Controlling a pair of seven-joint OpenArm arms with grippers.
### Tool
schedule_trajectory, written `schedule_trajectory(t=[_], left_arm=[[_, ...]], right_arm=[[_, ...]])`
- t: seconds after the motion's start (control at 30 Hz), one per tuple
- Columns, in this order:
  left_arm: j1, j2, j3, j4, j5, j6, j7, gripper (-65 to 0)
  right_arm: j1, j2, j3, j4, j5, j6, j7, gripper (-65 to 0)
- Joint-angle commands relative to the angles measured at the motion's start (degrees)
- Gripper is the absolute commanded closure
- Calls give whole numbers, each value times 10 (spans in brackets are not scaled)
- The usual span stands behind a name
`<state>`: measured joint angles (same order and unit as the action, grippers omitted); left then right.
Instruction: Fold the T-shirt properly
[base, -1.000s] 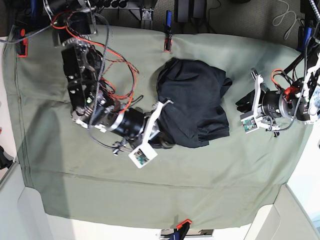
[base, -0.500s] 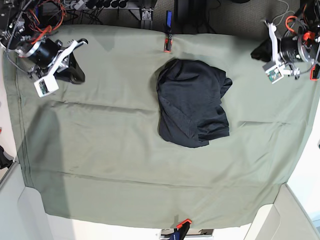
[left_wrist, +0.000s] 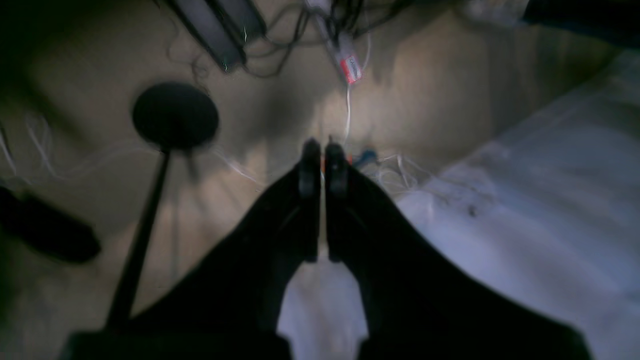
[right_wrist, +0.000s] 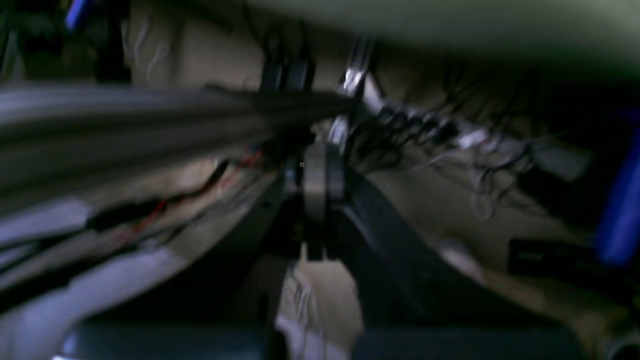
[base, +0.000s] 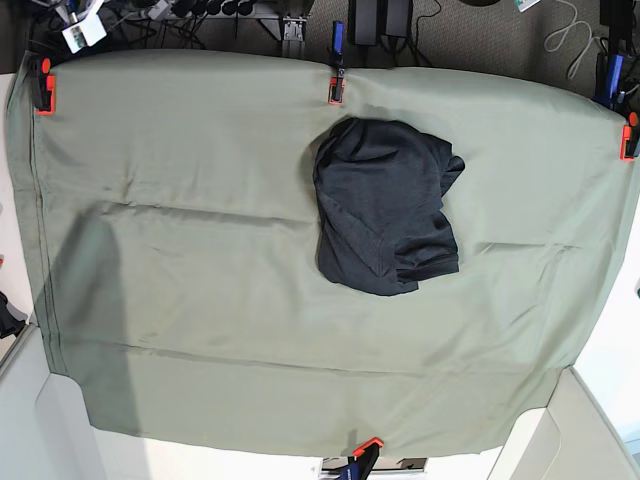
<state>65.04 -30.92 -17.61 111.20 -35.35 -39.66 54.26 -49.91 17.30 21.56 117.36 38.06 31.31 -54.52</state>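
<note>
Now, T-shirt (base: 385, 205): lies in a compact folded bundle on the green table cloth (base: 200, 300), right of centre and toward the far edge, just near of the orange clamp (base: 335, 90)
Left gripper (left_wrist: 322, 165): fingers pressed together, holding nothing — it points off the table
Right gripper (right_wrist: 315, 175): closed and empty, view blurred
Your step: judge the fold — its near edge looks uneven, so square it if you go back in

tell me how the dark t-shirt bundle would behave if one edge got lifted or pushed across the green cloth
The T-shirt would likely go floppy: it lies in soft, uneven folds with rumpled edges, so a lifted edge would probably drape and let the layers slide apart. It looks thin and light, so a push would more likely bunch it than move it whole. It might also wrinkle the loose table cloth.
</note>
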Motion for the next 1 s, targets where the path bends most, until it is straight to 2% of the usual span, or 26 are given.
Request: schedule_trajectory(t=[0.0, 0.1, 0.3, 0.5, 0.6, 0.7, 0.8, 0.87, 0.97], left_arm=[[8, -4, 12, -15, 16, -3, 9, -15], [-12, -4, 66, -82, 66, -3, 1, -15], [-139, -4, 196, -266, 109, 64, -11, -15], [-331, 11, 337, -475, 108, 75, -14, -15], [-411, 39, 398, -562, 108, 84, -25, -15], [-474, 75, 433, -635, 121, 126, -71, -15], [-520, 118, 445, -695, 143, 151, -93, -15], [-540, 144, 445, -725, 161, 155, -93, -15], [-560, 170, 445, -753, 178, 169, -111, -15]], right_arm=[[-17, 5, -5, 0, -6, 2, 5, 0], [-30, 5, -22, -36, -39, 0, 5, 0], [-22, 5, -45, -181, -55, -1, 5, 0], [52, 5, -72, -358, -116, -56, 5, 0], [117, 4, -80, -448, -148, -75, -1, 0], [186, 3, -82, -527, -152, -76, -15, 0], [246, 1, -82, -589, -152, -75, -17, 0], [276, -1, -82, -616, -151, -75, -17, 0], [311, -2, -82, -633, -151, -75, -16, 0]])
